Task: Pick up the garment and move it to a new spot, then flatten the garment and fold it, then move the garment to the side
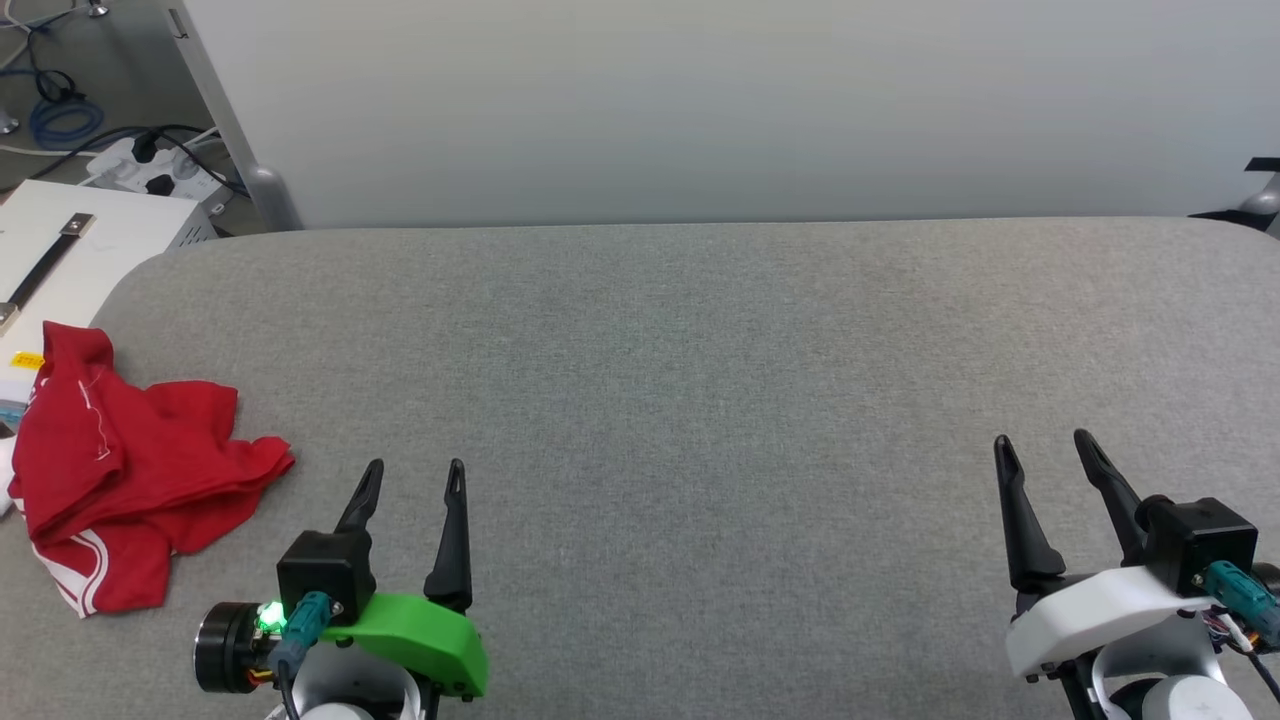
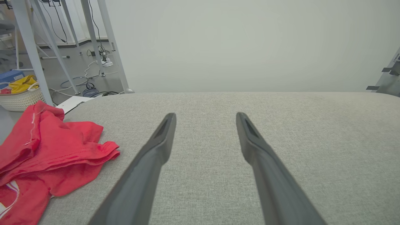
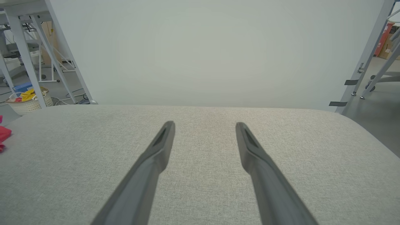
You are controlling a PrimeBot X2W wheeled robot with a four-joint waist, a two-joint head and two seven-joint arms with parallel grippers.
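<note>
The garment lies crumpled at the left edge of the grey table, red with white striped trim at its near end. In the left wrist view the garment sits left of the fingers, apart from them. My left gripper stands open near the front edge, to the right of the garment, with nothing between its fingers. Far to the right my right gripper is open and empty over bare cloth. A red sliver of the garment shows at the left edge of the right wrist view.
A pale partition wall stands behind the table. A white box sits beyond the table's left corner, with cables and a power strip on the floor. A woven basket stands on the floor to the left.
</note>
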